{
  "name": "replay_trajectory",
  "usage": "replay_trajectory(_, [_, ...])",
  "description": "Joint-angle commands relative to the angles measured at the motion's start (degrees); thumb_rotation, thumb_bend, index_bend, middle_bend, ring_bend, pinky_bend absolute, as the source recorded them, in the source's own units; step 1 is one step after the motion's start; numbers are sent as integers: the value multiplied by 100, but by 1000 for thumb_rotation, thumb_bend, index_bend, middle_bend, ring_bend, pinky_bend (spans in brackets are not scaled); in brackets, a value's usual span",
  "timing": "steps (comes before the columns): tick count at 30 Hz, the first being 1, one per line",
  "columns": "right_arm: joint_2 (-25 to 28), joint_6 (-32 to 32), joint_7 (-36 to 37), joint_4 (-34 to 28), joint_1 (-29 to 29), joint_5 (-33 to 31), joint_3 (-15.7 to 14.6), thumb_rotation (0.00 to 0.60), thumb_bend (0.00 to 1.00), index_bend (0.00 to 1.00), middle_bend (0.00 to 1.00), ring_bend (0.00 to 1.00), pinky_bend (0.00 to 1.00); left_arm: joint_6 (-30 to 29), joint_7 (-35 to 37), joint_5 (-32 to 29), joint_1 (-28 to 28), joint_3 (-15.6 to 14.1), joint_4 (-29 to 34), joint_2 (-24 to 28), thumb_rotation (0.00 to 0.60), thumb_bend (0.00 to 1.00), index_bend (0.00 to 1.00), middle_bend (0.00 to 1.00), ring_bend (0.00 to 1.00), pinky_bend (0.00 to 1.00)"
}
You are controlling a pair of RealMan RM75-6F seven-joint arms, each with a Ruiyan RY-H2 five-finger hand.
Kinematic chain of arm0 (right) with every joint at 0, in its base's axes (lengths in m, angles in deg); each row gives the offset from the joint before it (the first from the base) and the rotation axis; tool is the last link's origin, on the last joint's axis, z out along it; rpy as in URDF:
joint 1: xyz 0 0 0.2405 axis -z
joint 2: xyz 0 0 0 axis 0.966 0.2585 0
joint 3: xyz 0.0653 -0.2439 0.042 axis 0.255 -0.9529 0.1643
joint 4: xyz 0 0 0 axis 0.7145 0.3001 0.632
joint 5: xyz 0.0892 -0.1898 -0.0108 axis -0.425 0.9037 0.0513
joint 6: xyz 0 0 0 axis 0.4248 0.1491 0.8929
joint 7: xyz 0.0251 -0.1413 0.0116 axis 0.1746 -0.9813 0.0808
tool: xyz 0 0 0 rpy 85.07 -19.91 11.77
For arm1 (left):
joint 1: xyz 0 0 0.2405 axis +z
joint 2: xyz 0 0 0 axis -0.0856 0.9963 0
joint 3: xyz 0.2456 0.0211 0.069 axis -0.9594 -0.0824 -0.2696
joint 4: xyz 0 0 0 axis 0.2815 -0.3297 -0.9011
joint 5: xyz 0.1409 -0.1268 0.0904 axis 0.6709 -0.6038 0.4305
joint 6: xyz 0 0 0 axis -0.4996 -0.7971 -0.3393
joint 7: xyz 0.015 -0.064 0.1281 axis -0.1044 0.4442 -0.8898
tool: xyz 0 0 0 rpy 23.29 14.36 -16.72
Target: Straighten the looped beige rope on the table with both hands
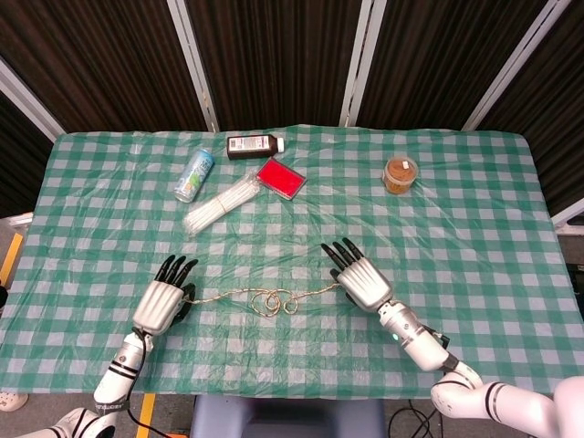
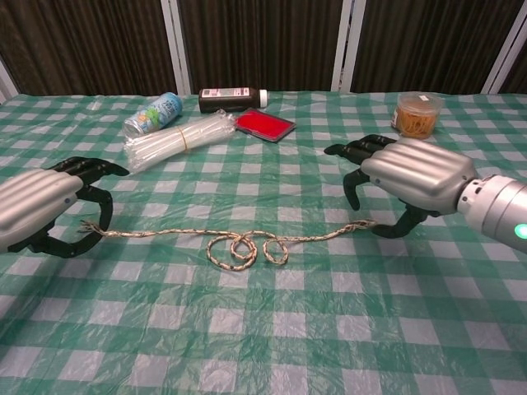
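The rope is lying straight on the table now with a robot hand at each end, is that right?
Not quite. The rope is not straight: the chest view shows loops still coiled at its middle. The rest holds: the left robot hand is at one end and the right robot hand at the other, on the table.
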Motion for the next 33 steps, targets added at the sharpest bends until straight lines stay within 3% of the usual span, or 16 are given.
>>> replay_trajectory(1, [-153,-117,-156,173,-112,-161,23,600,360,586,0,0,0,17,14,-6,-6,8,-17,8,600,455,673,97,0,58])
replay_trajectory(24, [-618,-340,-687,680,-480,-962,-49,600,432,637,0,0,0,143,72,-49,-52,41,-103,-16,600,454,673,97,0,58])
replay_trajectory(33, [-609,-259,-820,716,-520,-1107,-115,600,547,761,60,0,0,138,112,-37,-58,42,-140,5,600,453,673,97,0,58])
